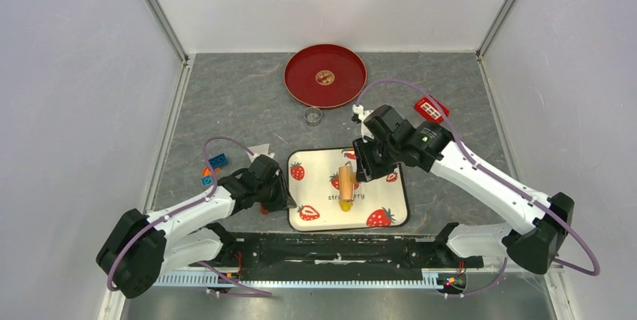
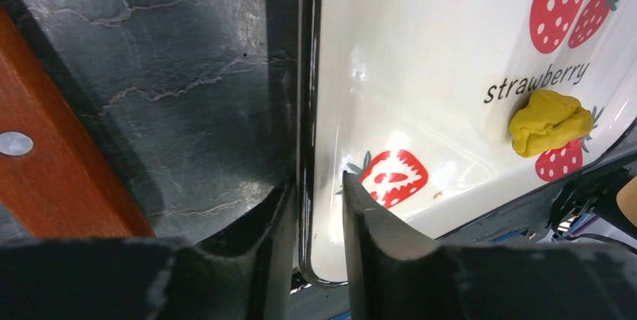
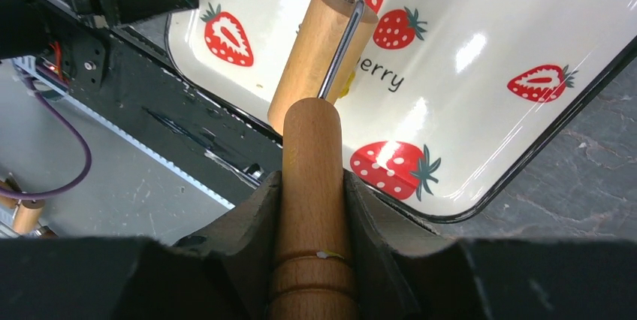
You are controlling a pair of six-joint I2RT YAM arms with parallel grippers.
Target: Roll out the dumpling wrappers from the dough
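Sitting dead centre on the red plate (image 1: 302,89) at the far end is a printed gold emblem. Yellow dough (image 2: 550,122) lies on the strawberry tray (image 2: 421,57), peeking from beneath the rolling pin (image 3: 319,57). Right gripper (image 3: 312,181) clamps the pin's handle, while left gripper (image 2: 312,192) straddles the tray's rim, though I can't tell if it's pinching.

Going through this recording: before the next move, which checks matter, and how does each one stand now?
1. Right hand shut on the roller handle: ok.
2. Left hand straddling the tray rim, one finger on each side: ok.
3. Left hand clamped firmly enough to steady the tray: cannot tell.
4. Dough on the tray, an unflattened lump: ok.
5. Roller in contact with the dough: cannot tell.
6. Finished wrapper lying on the red plate, away from the rolling area: not yet.
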